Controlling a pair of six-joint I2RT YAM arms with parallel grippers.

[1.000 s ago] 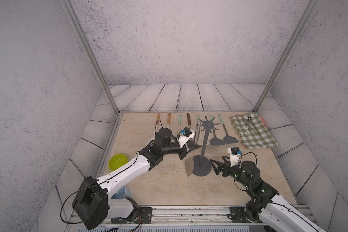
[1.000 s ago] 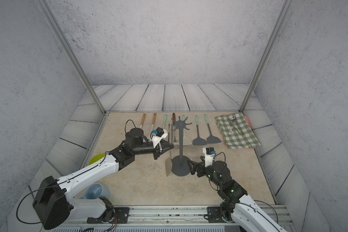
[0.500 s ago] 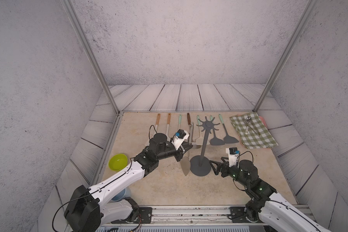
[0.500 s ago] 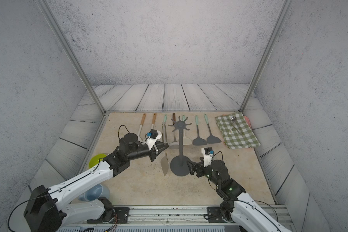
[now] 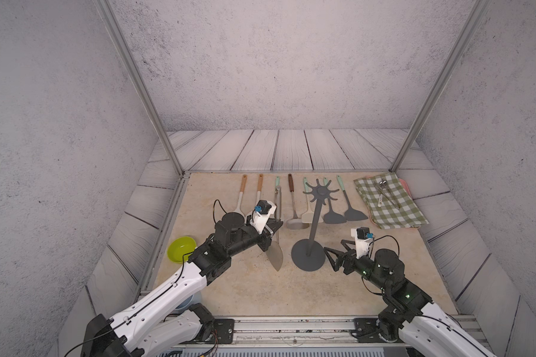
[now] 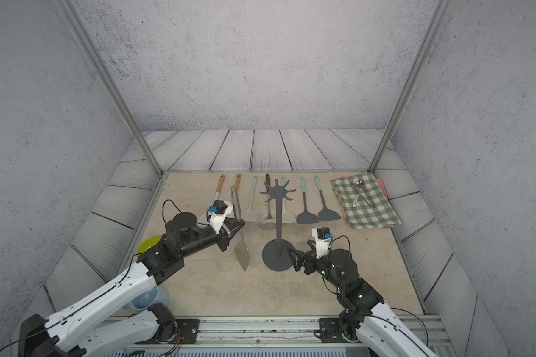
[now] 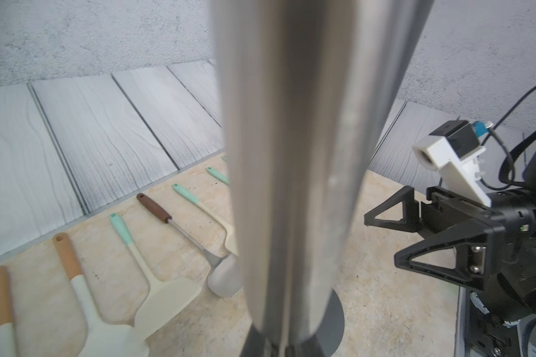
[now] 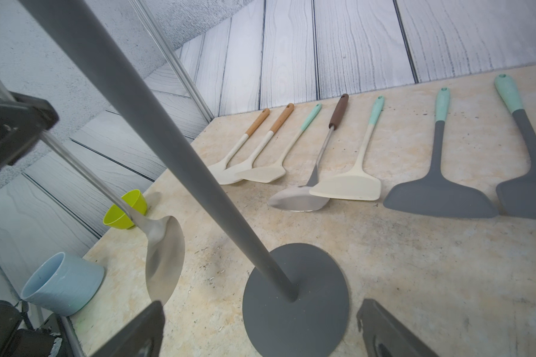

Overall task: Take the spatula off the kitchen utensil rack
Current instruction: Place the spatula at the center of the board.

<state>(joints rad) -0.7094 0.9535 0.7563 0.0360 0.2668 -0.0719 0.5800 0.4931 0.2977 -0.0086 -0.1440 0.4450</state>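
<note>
One spatula (image 5: 275,255), pinched in left claw (image 5: 276,228), hangs clear of rack (image 5: 308,258); right claw (image 5: 330,258) gapes empty.

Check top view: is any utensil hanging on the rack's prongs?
No, the kitchen utensil rack shows bare prongs; the metal spatula is held clear beside its pole.

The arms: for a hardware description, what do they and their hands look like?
The left arm and right arm: white links, black joints. Left hand and right hand: black, triangular open-frame fingers. Each wrist carries a white bracket, a black camera with blue plug, a thin black cable.
</note>
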